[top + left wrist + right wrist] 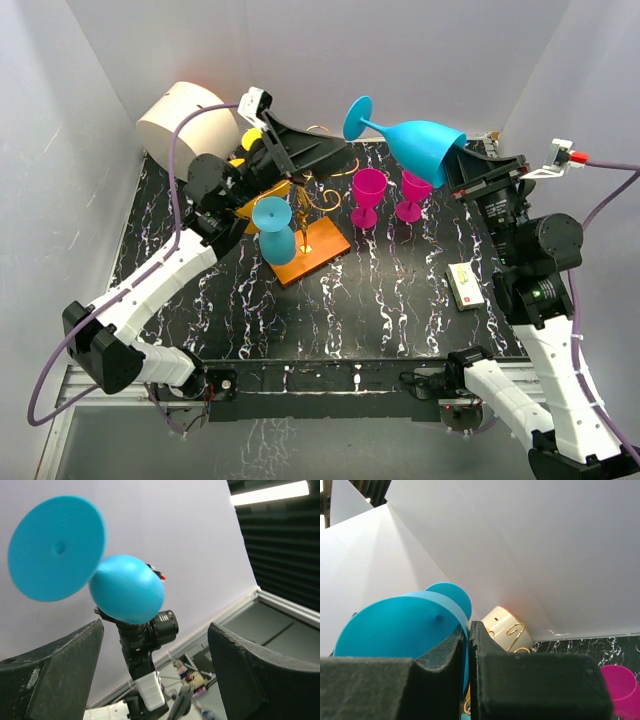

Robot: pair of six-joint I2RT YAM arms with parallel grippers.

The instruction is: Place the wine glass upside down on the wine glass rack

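glass: smooth blue plastic [425, 145], lying sideways in the air above the pink glasses [367, 195], round foot pointing left, not on the rack
right gripper: [469, 630] fingers pinching the bowl's rim wall
left gripper: [156, 630] fingers spread wide, nothing between them, up by the rack's top
rack: thin gold wire scrolls on a flat orange wood base [318, 248]
other glass: also blue [275, 232], foot up at the rack's left; hanging or standing, can't tell
left wrist only: the glass's foot face-on, tiny dimple in the middle
right wrist only: a gold scroll in front of the cylinder
around: beige cylinder [185, 120], small box [465, 283], black marbled table [400, 310]
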